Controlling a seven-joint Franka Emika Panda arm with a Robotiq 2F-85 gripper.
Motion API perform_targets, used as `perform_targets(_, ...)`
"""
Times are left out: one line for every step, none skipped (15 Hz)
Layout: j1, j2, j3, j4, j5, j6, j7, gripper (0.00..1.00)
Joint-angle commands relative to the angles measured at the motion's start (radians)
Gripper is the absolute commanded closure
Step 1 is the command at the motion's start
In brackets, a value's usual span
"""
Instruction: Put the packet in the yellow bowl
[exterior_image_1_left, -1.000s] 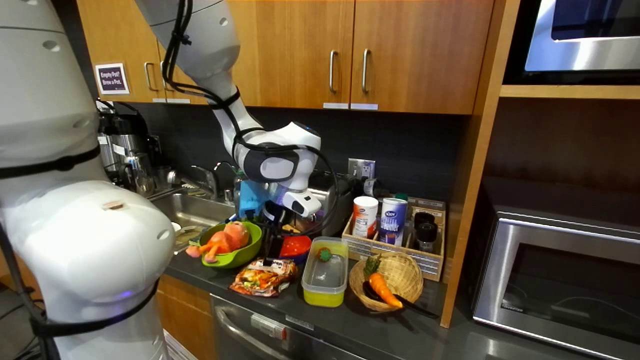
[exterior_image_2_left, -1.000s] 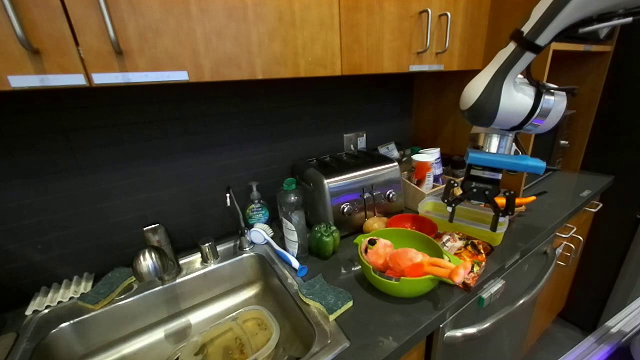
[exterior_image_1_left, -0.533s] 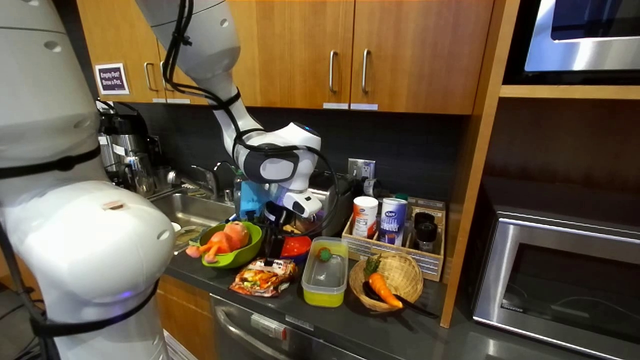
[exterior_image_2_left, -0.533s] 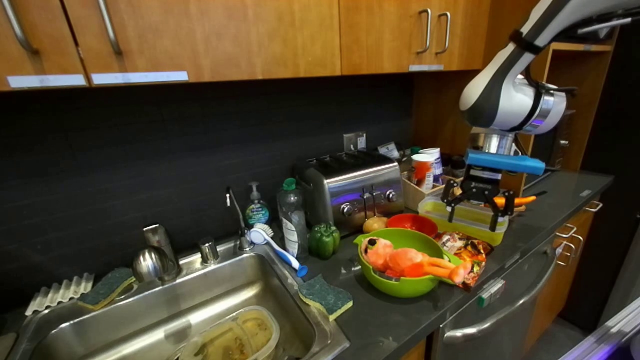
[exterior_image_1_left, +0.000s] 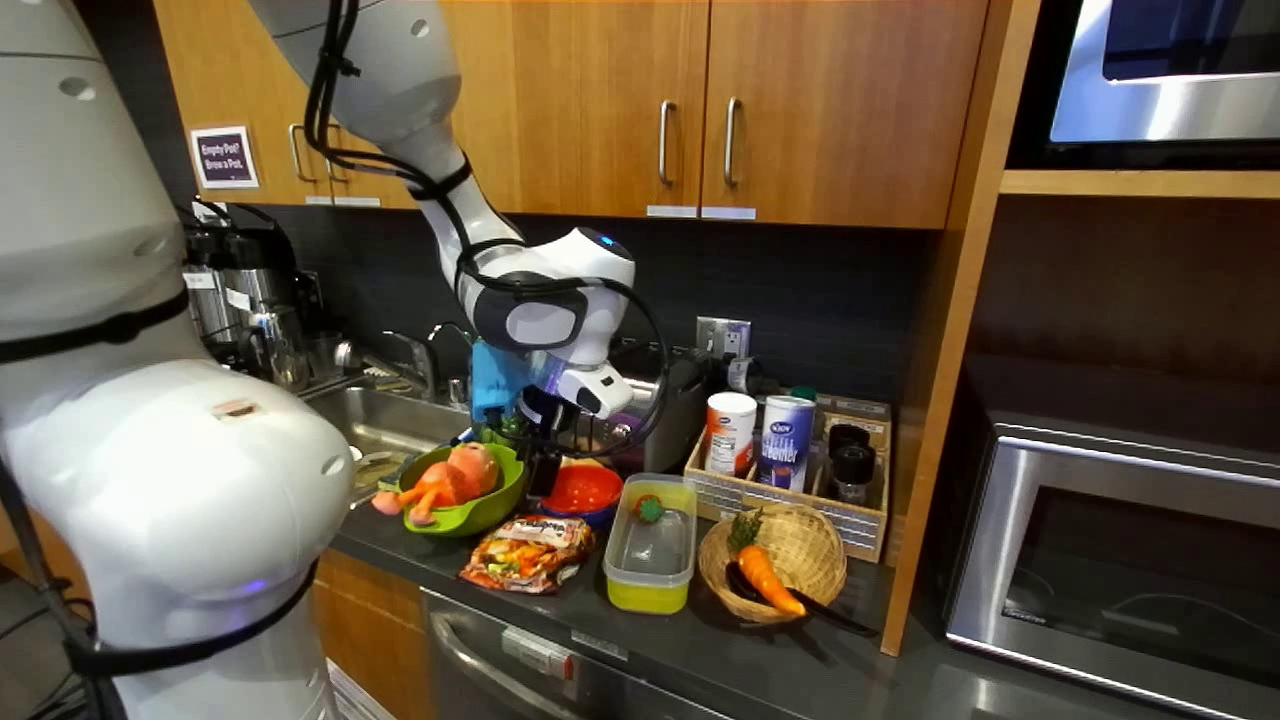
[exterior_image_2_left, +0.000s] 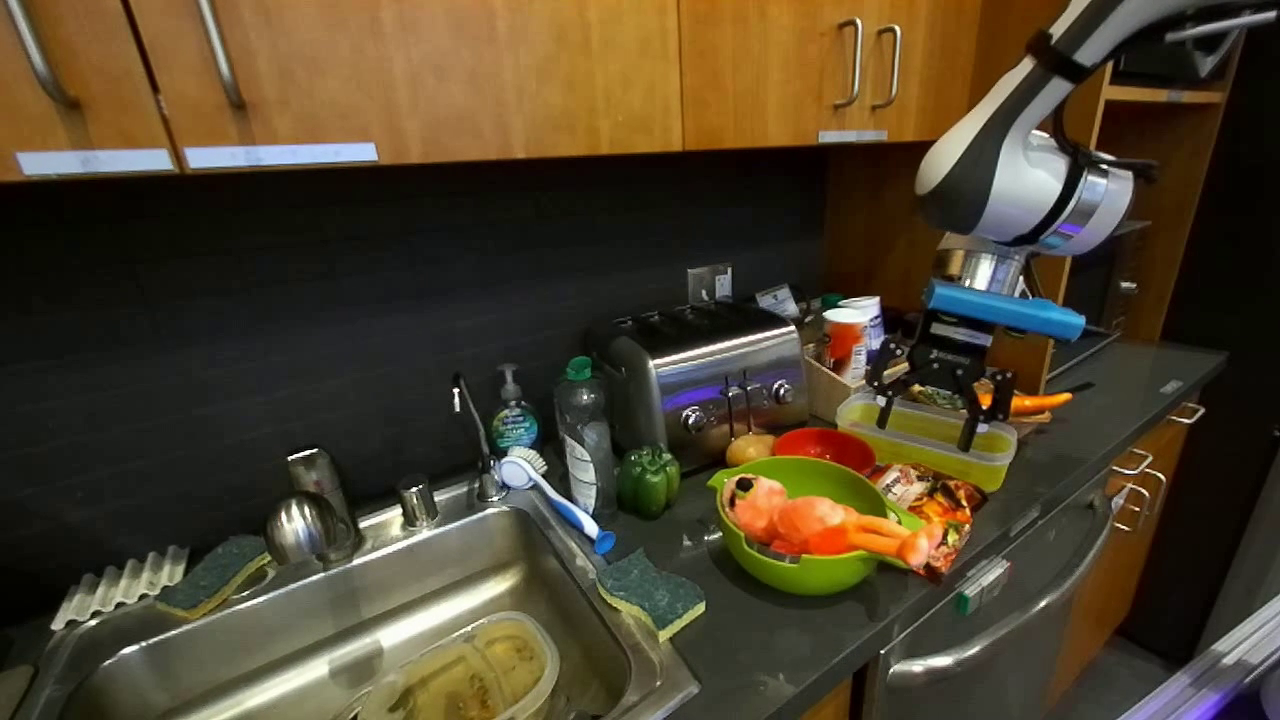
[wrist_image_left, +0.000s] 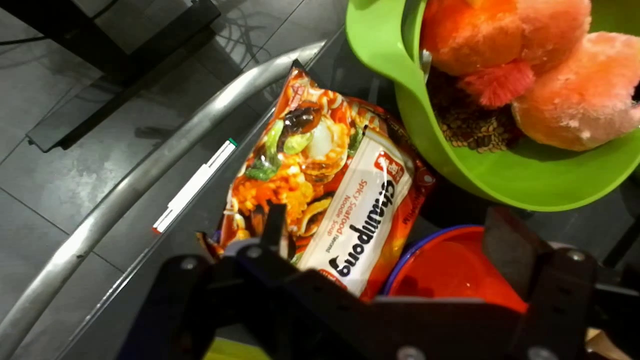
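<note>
The reddish-orange packet (exterior_image_1_left: 528, 555) lies flat on the dark counter between the green bowl and the yellow bowl. It also shows in an exterior view (exterior_image_2_left: 948, 515), partly behind the green bowl, and fully face up in the wrist view (wrist_image_left: 320, 175). The yellow bowl (exterior_image_1_left: 648, 598), a translucent tub, stands beside the packet with a small green-topped item inside; its wall also shows in an exterior view (exterior_image_2_left: 950, 458). My gripper (exterior_image_2_left: 926, 430) is open and empty, above the counter near the red bowl. In the wrist view its spread fingers (wrist_image_left: 395, 232) overlap the packet's lower part and the red bowl.
The green bowl (wrist_image_left: 540, 187) holding a pink plush toy is close to the packet. A red bowl (exterior_image_1_left: 583, 488) sits behind the packet. A woven basket (exterior_image_1_left: 820, 545) with a carrot stands past the tub. A wooden box (exterior_image_1_left: 770, 510) and toaster (exterior_image_2_left: 640, 375) are at the back.
The arm has risen and shifted slightly toward the sink, so the fingers no longer overlap the packet in an exterior view. The gripper stays open. The packet and tub have not moved.
</note>
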Motion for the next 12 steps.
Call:
perform_targets(-0.011, -0.001, 0.011, 0.001, 0.001, -0.003, -0.001, 0.0)
perform_targets(-0.011, -0.001, 0.011, 0.001, 0.001, -0.003, -0.001, 0.0)
perform_targets(-0.011, -0.001, 0.011, 0.001, 0.001, -0.003, -0.001, 0.0)
perform_targets(-0.011, -0.001, 0.011, 0.001, 0.001, -0.003, -0.001, 0.0)
perform_targets(-0.011, -0.001, 0.011, 0.001, 0.001, -0.003, -0.001, 0.0)
perform_targets(-0.014, 0.001, 0.01, 0.001, -0.001, -0.006, 0.003, 0.0)
perform_targets(-0.018, 0.008, 0.007, 0.001, 0.001, 0.0, 0.007, 0.0)
perform_targets(-0.023, 0.012, 0.005, 0.001, -0.001, 0.001, 0.008, 0.0)
perform_targets(-0.028, 0.015, 0.005, -0.001, -0.003, 0.009, 0.014, 0.0)
perform_targets(-0.032, 0.019, 0.005, -0.004, -0.004, 0.016, 0.017, 0.0)
perform_targets(-0.036, 0.022, 0.007, -0.007, -0.008, 0.023, 0.022, 0.0)
perform_targets(-0.041, 0.03, 0.007, -0.005, -0.012, 0.029, 0.026, 0.0)
